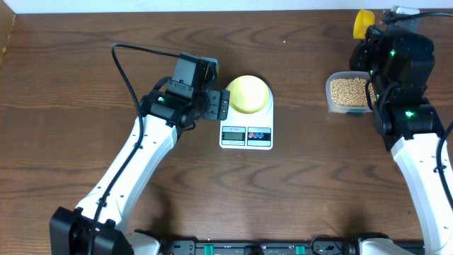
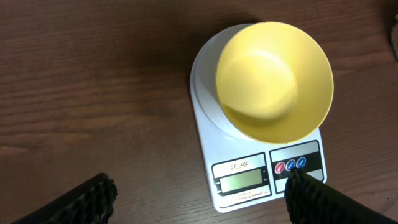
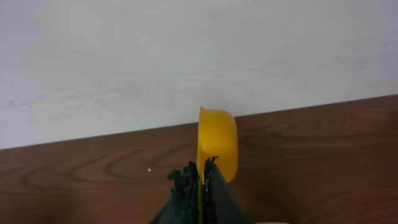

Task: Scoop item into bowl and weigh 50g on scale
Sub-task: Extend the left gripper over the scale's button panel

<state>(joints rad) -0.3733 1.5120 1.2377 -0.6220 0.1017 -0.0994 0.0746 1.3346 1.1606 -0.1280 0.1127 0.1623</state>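
The pale yellow bowl [image 1: 248, 93] stands empty on the white scale [image 1: 245, 134] at the table's middle; both show in the left wrist view, bowl [image 2: 273, 81] and scale [image 2: 239, 180]. My left gripper [image 1: 221, 103] is open and empty just left of the bowl, its fingers [image 2: 199, 196] apart over the scale's left edge. The beans [image 1: 348, 91] fill a clear tub [image 1: 330, 100] at the right. My right gripper [image 1: 373, 42] is shut on the bright yellow scoop [image 1: 362, 24] above the tub's far side. The scoop [image 3: 217, 144] sticks out beyond the shut fingers [image 3: 200, 171].
A black cable [image 1: 127, 71] loops from the left arm over the table's left half. A white wall [image 3: 186, 62] rises behind the table's far edge.
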